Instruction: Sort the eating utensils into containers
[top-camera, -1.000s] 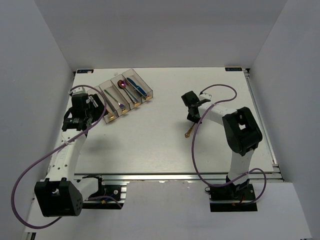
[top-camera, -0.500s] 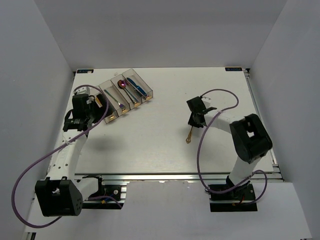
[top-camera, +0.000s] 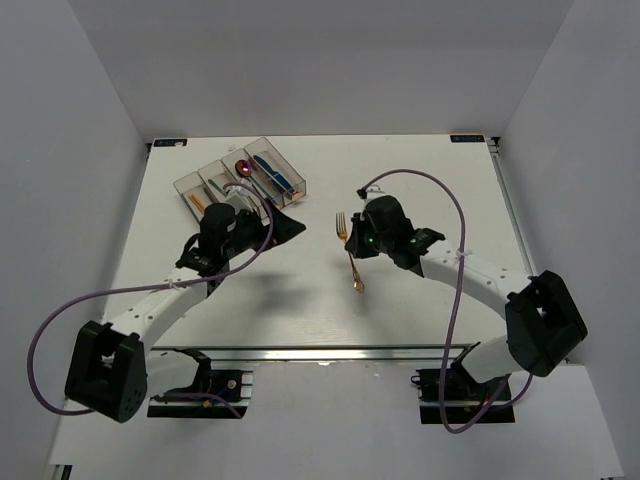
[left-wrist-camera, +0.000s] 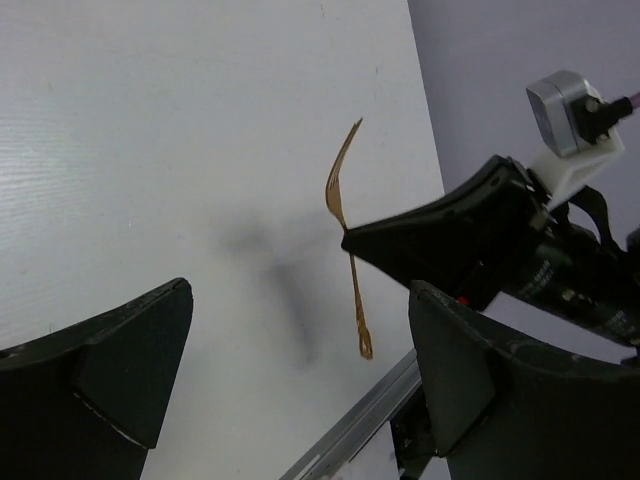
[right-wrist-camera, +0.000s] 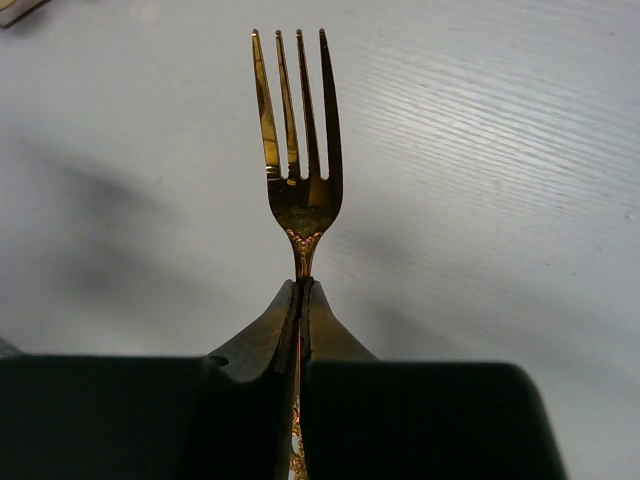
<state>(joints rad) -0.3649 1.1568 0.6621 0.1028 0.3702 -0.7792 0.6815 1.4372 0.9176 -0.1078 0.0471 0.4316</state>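
fork (right-wrist-camera: 297, 195): gold; I see ornate patterning just ahead of my right gripper (right-wrist-camera: 301, 288)
right gripper: black
table (right-wrist-camera: 500, 150): white, finely streaked
containers (top-camera: 186, 186): clear grey

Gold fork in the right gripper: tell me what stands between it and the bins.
The left gripper does: open, it hangs on the line from the gold fork to the containers, just in front of their near ends. The right gripper is shut on the fork's handle. Nothing else visible lies between.
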